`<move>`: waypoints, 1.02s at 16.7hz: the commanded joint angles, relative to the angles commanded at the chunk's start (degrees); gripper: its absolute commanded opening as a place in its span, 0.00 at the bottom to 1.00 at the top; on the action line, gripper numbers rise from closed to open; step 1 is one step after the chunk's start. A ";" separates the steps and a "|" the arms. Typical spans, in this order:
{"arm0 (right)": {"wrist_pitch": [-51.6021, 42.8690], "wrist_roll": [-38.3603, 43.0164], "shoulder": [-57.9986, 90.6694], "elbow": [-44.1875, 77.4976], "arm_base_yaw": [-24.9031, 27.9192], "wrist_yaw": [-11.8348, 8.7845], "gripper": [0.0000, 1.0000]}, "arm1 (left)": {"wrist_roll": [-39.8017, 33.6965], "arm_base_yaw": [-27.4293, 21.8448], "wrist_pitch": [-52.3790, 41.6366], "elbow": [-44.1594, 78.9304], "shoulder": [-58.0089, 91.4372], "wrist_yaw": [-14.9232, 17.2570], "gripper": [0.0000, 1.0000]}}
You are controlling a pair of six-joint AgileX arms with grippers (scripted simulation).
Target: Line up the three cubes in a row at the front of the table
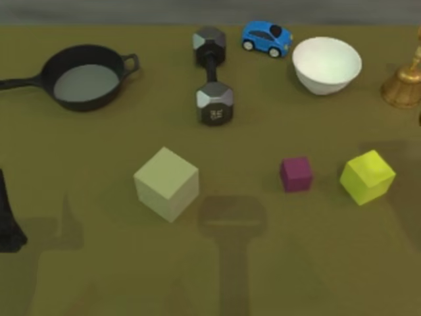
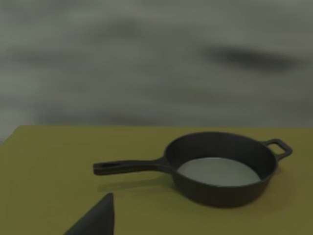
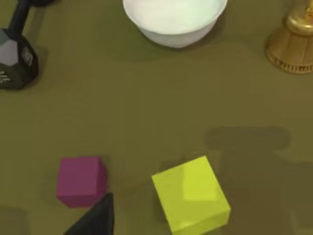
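Note:
On the olive-brown table three cubes lie in a loose row. The large pale yellow-green cube is left of centre. The small magenta cube is right of centre, and the bright yellow cube lies further right, turned at an angle. My left gripper is parked at the table's left edge, far from the cubes. My right gripper is out of the top view; its wrist view looks down on the magenta cube and the yellow cube, touching neither.
Along the back stand a black skillet, a dumbbell, a blue toy car, a white bowl and a brass bell. The left wrist view shows the skillet.

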 joint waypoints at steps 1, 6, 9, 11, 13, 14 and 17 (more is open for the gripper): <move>-3.61 0.96 6.99 5.11 1.34 0.01 1.00 | 0.00 0.00 0.00 0.00 0.00 0.00 1.00; -20.79 5.53 38.55 28.89 7.80 -0.10 1.00 | 0.00 0.00 0.00 0.00 0.00 0.00 1.00; -29.15 7.87 52.98 41.42 11.13 -0.14 1.00 | 0.00 0.00 0.00 0.00 0.00 0.00 1.00; -33.51 9.15 61.05 48.75 12.94 -0.08 1.00 | 0.00 0.00 0.00 0.00 0.00 0.00 1.00; -36.81 10.19 67.60 54.71 14.35 0.04 1.00 | 0.00 0.00 0.00 0.00 0.00 0.00 1.00; -38.04 10.59 70.02 56.95 14.89 0.10 1.00 | 0.00 0.00 0.00 0.00 0.00 0.00 1.00; -40.03 11.26 73.71 60.78 15.79 0.21 1.00 | 0.00 0.00 0.00 0.00 0.00 0.00 1.00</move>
